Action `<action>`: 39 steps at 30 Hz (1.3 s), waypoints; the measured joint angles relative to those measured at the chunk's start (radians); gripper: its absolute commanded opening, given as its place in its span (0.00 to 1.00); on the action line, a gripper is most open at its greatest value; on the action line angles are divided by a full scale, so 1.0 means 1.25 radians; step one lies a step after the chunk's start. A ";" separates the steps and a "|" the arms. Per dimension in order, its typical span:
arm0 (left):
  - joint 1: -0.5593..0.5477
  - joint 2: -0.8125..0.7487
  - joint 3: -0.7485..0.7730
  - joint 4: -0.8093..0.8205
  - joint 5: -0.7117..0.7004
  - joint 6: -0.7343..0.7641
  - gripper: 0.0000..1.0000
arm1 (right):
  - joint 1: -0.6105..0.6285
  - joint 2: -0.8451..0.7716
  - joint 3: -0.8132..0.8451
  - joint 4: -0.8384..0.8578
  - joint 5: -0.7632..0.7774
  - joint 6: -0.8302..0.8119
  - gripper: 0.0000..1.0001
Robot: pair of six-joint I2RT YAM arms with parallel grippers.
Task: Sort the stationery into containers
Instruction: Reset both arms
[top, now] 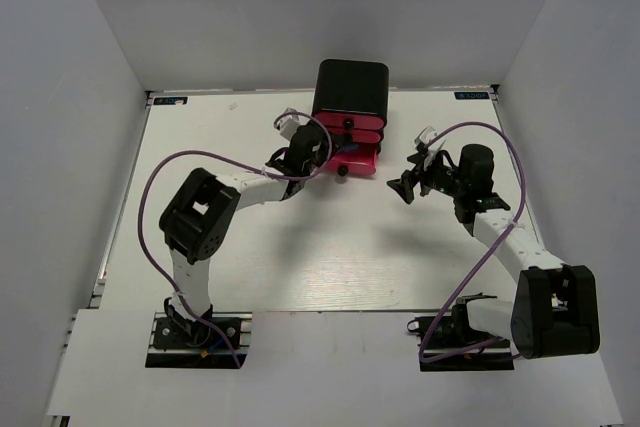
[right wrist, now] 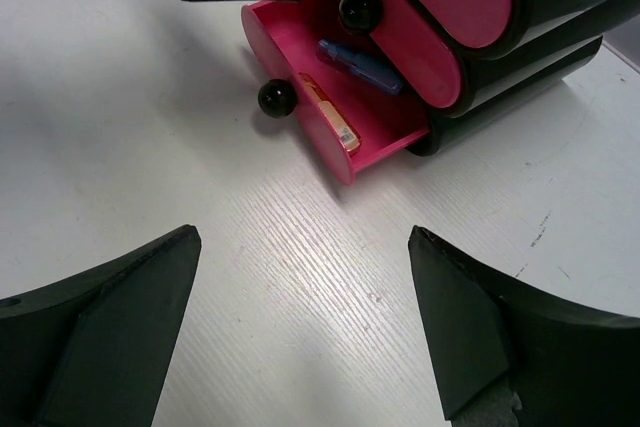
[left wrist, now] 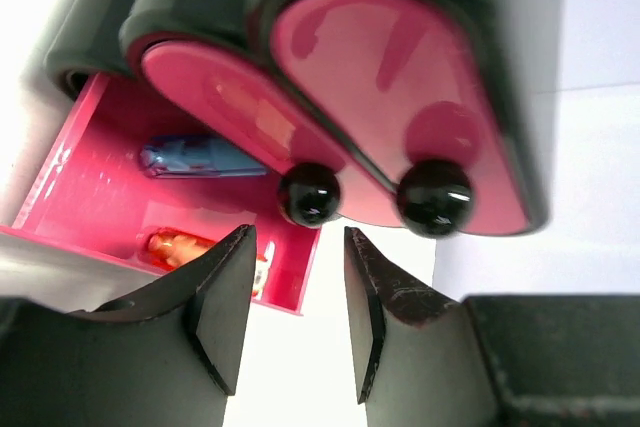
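A white table [top: 300, 267] walled in pale grey, and at its far edge sits the black cabinet [top: 352, 87] with its pink drawers. The bottom drawer [left wrist: 90, 177] stands pulled out toward me. Inside it lie a blue piece [left wrist: 195, 157] and an orange piece [left wrist: 180, 245], apart from each other. The two drawers above are closed.

My left gripper [left wrist: 295, 242] hangs right in front of that stack, jaws partly spread with nothing between them, fingertips just below the middle knob [left wrist: 308, 194]. My right gripper [right wrist: 303, 237] hovers off to the right of the cabinet, spread wide and carrying nothing. No pens lie out on the table that I can make out from above.

The risk, as I judge it, sits with my left. So near the knobs, a careless lift could clip one and shove the cabinet back — or jolt the open drawer so the pieces roll. An off-centre push to close it might skew and jam it.
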 measured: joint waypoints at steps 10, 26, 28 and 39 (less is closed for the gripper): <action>-0.001 -0.165 -0.067 -0.072 0.082 0.109 0.00 | -0.005 0.008 0.000 0.014 -0.012 0.038 0.07; -0.007 -0.066 -0.178 -0.113 0.236 0.134 0.47 | -0.011 0.023 -0.001 0.029 -0.030 0.063 0.18; -0.005 -0.043 -0.164 -0.107 0.243 0.136 0.49 | -0.011 0.023 -0.002 0.029 -0.030 0.063 0.18; 0.000 0.017 -0.094 -0.065 0.254 0.145 0.50 | -0.014 0.034 -0.006 0.029 -0.031 0.056 0.21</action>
